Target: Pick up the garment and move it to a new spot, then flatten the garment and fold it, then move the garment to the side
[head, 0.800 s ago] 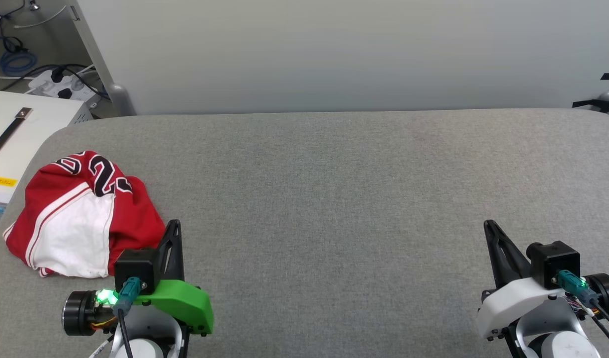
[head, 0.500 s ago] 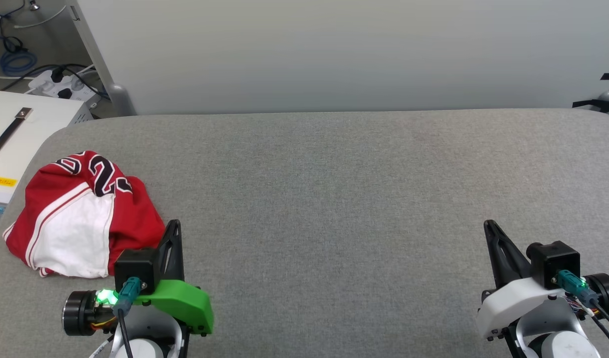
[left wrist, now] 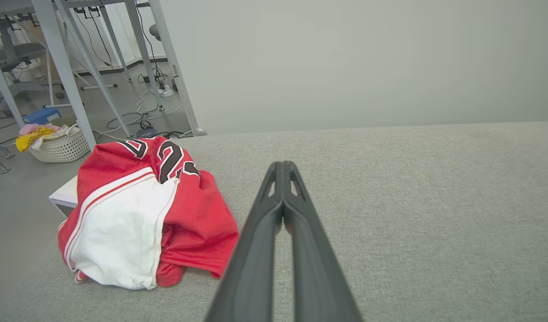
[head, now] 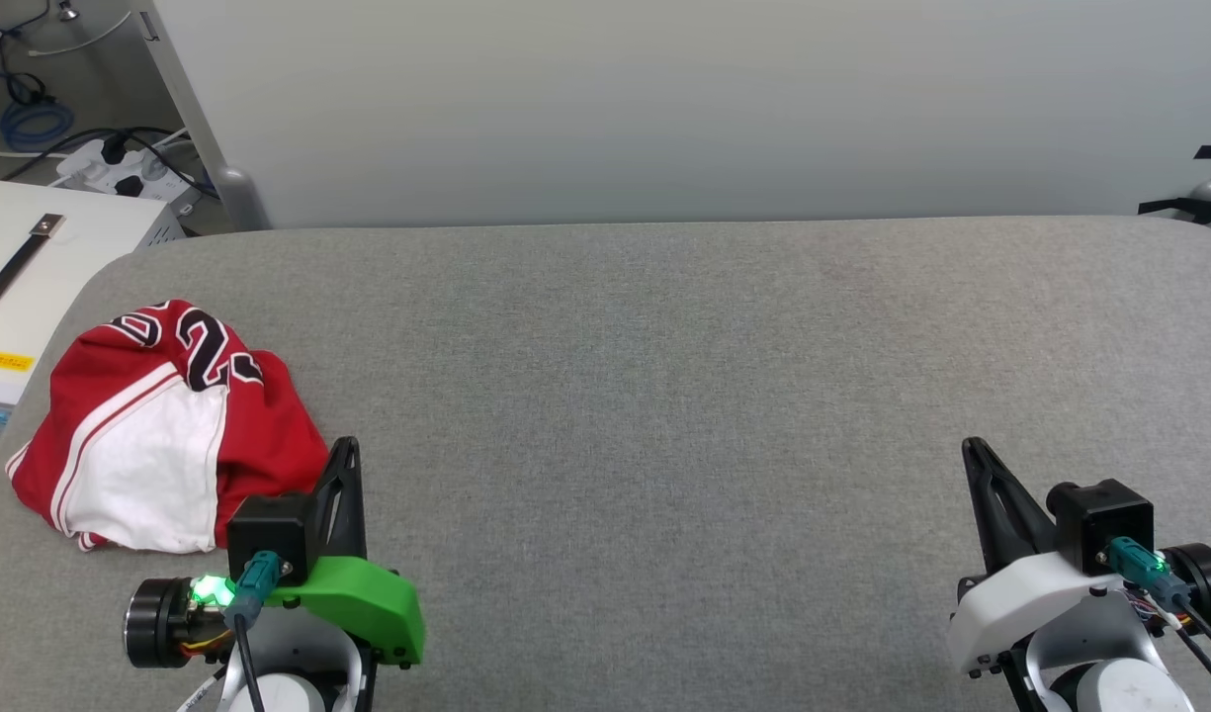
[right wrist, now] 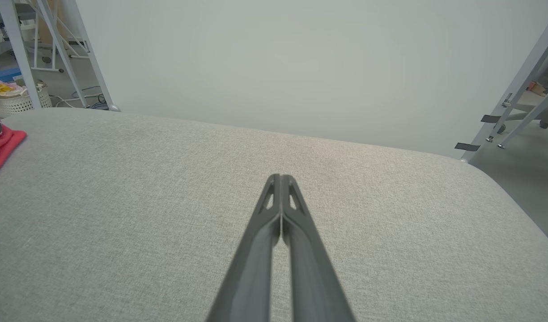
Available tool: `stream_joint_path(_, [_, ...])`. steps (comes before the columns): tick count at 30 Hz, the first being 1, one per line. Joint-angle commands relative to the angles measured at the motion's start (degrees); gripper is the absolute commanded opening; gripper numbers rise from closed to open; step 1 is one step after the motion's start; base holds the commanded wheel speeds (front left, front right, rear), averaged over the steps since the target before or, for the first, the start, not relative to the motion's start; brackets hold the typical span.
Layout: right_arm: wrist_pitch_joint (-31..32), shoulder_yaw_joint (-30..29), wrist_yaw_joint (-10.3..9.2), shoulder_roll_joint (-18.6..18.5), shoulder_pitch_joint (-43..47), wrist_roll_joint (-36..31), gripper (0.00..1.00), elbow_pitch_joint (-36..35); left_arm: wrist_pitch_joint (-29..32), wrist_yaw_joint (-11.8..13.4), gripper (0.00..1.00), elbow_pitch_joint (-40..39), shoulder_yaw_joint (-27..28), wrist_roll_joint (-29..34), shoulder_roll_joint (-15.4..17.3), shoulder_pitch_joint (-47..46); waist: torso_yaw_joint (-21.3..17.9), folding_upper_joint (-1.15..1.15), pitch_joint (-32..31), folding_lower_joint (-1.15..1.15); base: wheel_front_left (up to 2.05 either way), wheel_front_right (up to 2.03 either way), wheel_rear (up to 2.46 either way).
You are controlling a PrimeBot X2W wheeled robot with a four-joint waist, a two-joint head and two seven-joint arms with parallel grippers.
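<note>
The garment (head: 160,425) is a red jersey with a white sleeve and black-and-white numbers, lying crumpled near the left edge of the grey table (head: 664,376). In the left wrist view the garment (left wrist: 139,210) sits just left of the fingers. My left gripper (head: 346,447) rests at the lower left, tips right beside the garment's near right edge, shut with nothing held; its tips (left wrist: 282,164) meet. My right gripper (head: 969,445) stands far off at the lower right, shut and empty, tips (right wrist: 280,177) pressed together. A red corner of the garment (right wrist: 1,141) shows at the right wrist view's left edge.
A white box (head: 32,267) with a yellow label stands off the table's left edge, with cables and a power strip (head: 121,168) behind it. A pale wall (head: 664,99) backs the table. A laundry basket (left wrist: 59,145) sits on the floor.
</note>
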Motion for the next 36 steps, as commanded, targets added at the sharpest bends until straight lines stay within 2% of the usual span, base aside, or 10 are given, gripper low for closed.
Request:
stream_joint_path(1, [0.17, -0.09, -0.04, 0.10, 0.45, -0.57, 0.00, -0.23, -0.05, 0.21, 0.00, -0.13, 0.06, 0.54, -0.24, 0.71, 0.00, 0.00, 0.00, 0.00, 0.00, 0.00, 0.00])
stream_joint_path(9, [0.17, -0.09, -0.04, 0.10, 0.45, -0.57, 0.00, -0.23, -0.05, 0.21, 0.00, -0.13, 0.06, 0.54, -0.24, 0.71, 0.00, 0.00, 0.00, 0.00, 0.00, 0.00, 0.00])
stream_joint_path(10, [-0.01, 0.00, 0.00, 0.00, 0.00, 0.01, 1.00, 0.00, -0.01, 0.00, 1.00, 0.00, 0.01, -0.01, 0.00, 0.00, 0.00, 0.00, 0.00, 0.00, 0.00, 0.00, 0.00])
stream_joint_path(36, [-2.64, -0.65, -0.01, 0.01, 0.50, 2.57, 1.00, 0.46, -2.67, -0.06, 1.00, 2.07, -1.06, -2.67, -0.03, 0.22, 0.06, 0.00, 0.16, 0.00, 0.00, 0.00, 0.00])
